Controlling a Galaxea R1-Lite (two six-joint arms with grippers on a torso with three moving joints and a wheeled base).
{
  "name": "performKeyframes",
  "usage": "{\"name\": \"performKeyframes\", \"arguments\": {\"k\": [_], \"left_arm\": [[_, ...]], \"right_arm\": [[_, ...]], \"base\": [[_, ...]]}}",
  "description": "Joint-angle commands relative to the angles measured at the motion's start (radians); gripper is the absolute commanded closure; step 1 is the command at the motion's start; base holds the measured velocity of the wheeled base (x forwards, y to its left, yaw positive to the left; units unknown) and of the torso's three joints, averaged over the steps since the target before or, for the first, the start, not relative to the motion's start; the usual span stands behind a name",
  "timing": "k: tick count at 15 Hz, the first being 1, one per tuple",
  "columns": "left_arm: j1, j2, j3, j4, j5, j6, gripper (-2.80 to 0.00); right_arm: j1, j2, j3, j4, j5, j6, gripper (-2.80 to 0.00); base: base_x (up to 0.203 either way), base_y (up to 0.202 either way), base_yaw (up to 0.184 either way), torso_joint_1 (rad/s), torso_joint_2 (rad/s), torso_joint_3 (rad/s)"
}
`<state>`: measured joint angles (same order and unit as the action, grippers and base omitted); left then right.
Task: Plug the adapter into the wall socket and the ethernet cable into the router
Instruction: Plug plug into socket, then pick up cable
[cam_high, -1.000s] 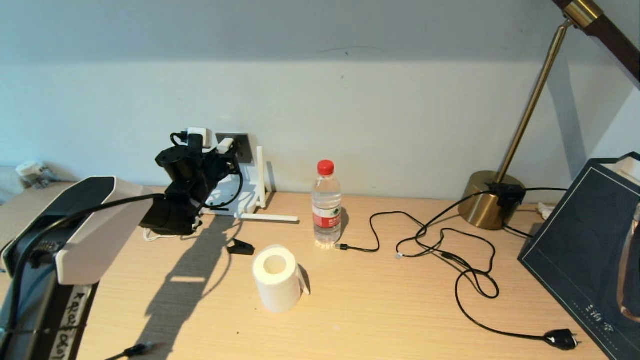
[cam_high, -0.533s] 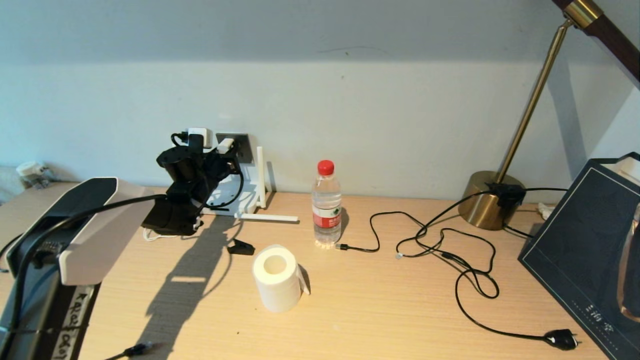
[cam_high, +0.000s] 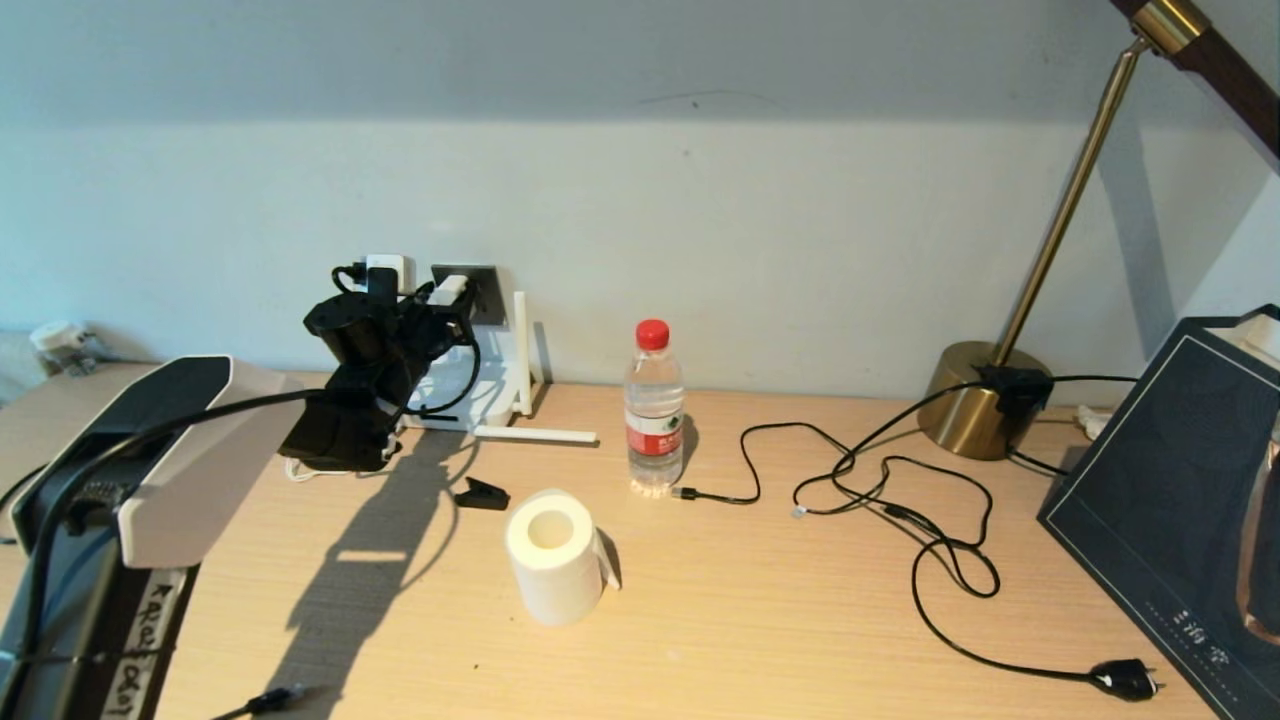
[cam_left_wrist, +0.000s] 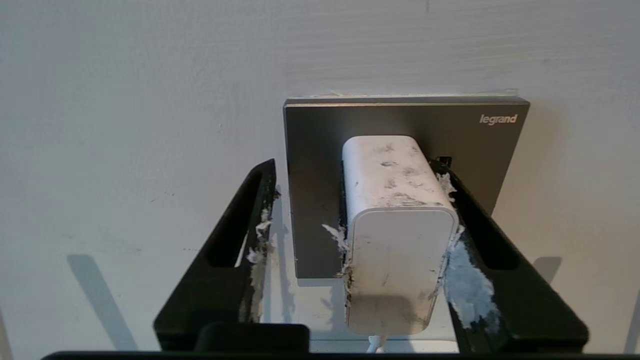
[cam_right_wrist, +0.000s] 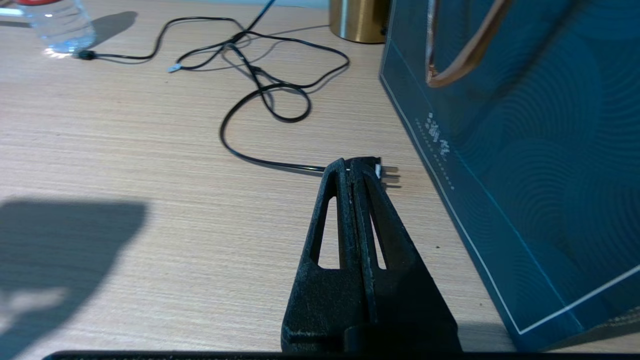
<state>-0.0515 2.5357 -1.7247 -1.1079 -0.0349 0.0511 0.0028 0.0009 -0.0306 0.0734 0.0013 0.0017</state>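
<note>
The adapter (cam_left_wrist: 397, 235) is seated in the wall socket (cam_left_wrist: 320, 150), flanked by the left gripper (cam_left_wrist: 357, 225) (fingers spread); the right gripper (cam_right_wrist: 352, 172) is closed.

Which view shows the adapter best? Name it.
The left wrist view: the adapter stands near the middle of the frame, seated against the wall socket between the open left gripper. The head view shows it small; the right wrist view shows none.

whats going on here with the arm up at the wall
The left gripper is up at the wall socket with its fingers open around the adapter, which sits against the socket plate. One finger lies alongside it, the other stands apart. The right gripper hangs shut over the table. The router is below the socket, and a black cable end lies loose.
</note>
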Motion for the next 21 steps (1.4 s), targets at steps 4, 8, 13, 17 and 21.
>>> {"name": "performKeyframes", "arguments": {"k": [4, 8, 13, 17, 21], "left_arm": [[-0.002, -0.038, 0.063, -0.021, 0.003, 0.001, -2.80], [-0.014, -0.110, 0.251, -0.119, -0.006, -0.001, -2.80], [-0.030, -0.233, 0.386, -0.173, -0.007, 0.000, -2.80], [-0.052, -0.398, 0.528, -0.172, -0.006, 0.006, -2.80], [-0.055, -0.515, 0.675, -0.169, -0.037, 0.025, -2.80]], "right_arm": [[0.000, 0.001, 0.000, 0.000, 0.001, 0.000, 0.00], [0.000, 0.001, 0.000, 0.000, 0.000, 0.000, 0.00], [0.000, 0.001, 0.000, 0.000, 0.000, -0.002, 0.00], [0.000, 0.001, 0.000, 0.000, 0.000, -0.001, 0.00], [0.000, 0.001, 0.000, 0.000, 0.000, -0.001, 0.00]], "base": [[0.000, 0.000, 0.000, 0.000, 0.00, 0.000], [0.000, 0.000, 0.000, 0.000, 0.00, 0.000], [0.000, 0.000, 0.000, 0.000, 0.00, 0.000], [0.000, 0.000, 0.000, 0.000, 0.00, 0.000], [0.000, 0.000, 0.000, 0.000, 0.00, 0.000]]}}
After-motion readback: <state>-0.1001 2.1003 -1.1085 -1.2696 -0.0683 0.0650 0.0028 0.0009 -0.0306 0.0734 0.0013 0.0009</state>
